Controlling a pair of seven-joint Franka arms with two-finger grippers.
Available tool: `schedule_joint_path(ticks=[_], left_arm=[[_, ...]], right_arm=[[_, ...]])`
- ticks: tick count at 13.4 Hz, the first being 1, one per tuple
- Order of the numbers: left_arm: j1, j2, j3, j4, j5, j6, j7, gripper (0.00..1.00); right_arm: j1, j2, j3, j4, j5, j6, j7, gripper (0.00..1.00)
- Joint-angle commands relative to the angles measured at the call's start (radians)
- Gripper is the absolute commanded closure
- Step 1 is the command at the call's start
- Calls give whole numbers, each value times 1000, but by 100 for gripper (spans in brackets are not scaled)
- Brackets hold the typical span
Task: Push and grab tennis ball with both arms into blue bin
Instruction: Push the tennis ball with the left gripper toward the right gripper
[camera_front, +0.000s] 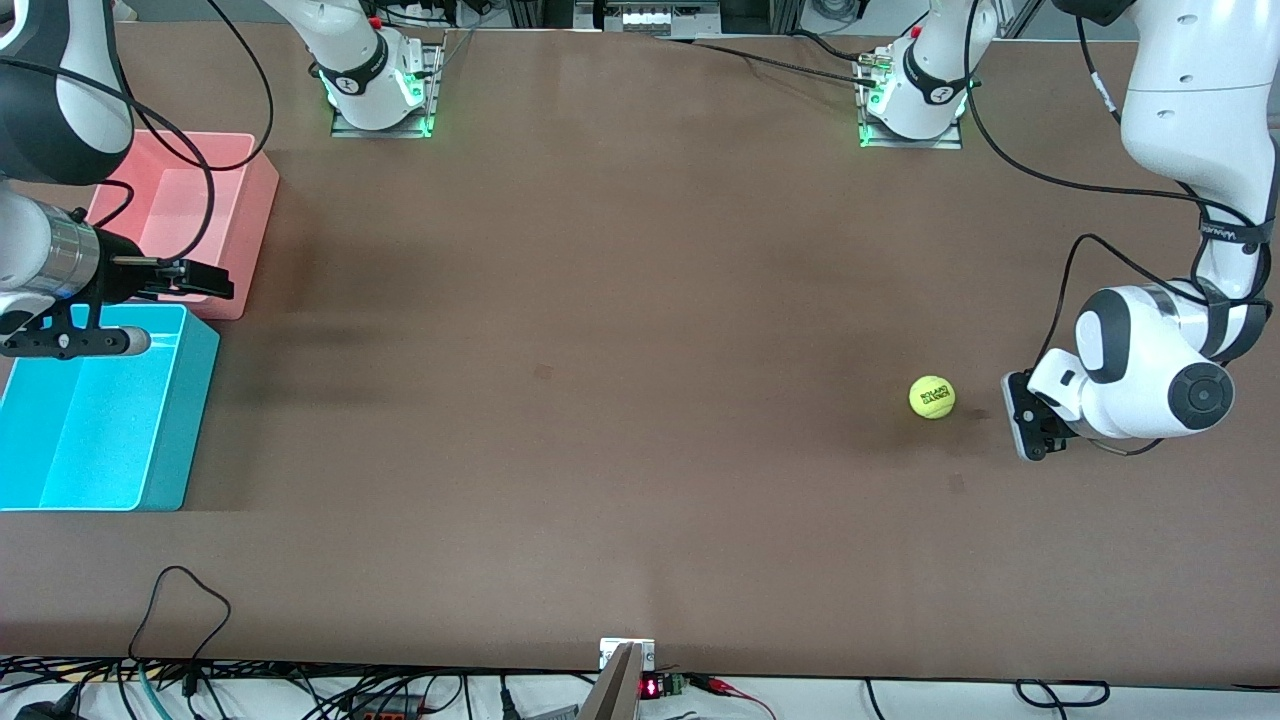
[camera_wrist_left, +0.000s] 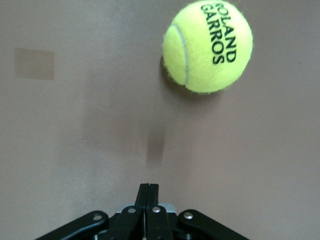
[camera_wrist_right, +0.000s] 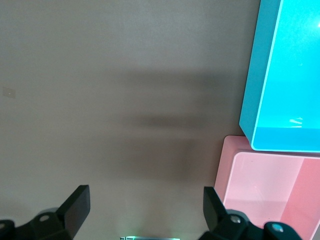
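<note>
The brown, matte bench carries two same-sized rectangular open-top tubs at the right arm's end. The blue bin, smooth-walled cyan plastic, lies nearer the front camera and shows only its bare glossy floor. The pink tub sits just beside it, farther from the camera; its visible floor is bare too.

The right arm comes down at that end of the bench and its forearm lies roughly level, with the right gripper held over the pink tub's edge closest to the blue bin. In the right wrist view its two black fingers stand wide apart with nothing between them.

The left arm bends down sharply at its own end, wrist folded low. The left gripper sits close to the bench, its fingers pressed together, pointing nearly straight down beside the ball without touching it.

The tennis ball rests on the bench near that gripper: small, fuzzy, yellow-green, with a pale seam and black "ROLAND GARROS" lettering, well apart from both tubs.
</note>
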Motion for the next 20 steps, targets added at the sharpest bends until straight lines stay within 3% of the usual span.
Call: schedule_joint_path(ticks=[1,5,7,9,12,16,18,20], left_arm=[[0,-3,-5,-21,2,6,27,100],[-7,-3,-106,-58,-5,18,-20,100],[-36,-3,-194,-58,-5,29,-142,100],[-74,-8,-229,-37,-4,29,-221,100],[-30,-14,-213,26,10,-21,-153,100],[139,3,-206,57,22,-26,-36,100],[180,-5,-200,77,25,-58,-37,100],[182,-5,-185,149,25,-170,-42,100]], right_arm=[[-1,0,0,5,-1,-15,0,0],[2,0,0,4,-1,-38,2,0],[2,0,0,4,-1,-43,2,0],[4,0,0,4,-1,-41,-3,0],[5,0,5,4,-1,-41,-6,0],[53,20,8,-21,10,-26,6,0],[91,15,8,-86,11,47,8,0],[107,1,9,-190,16,151,8,0]])
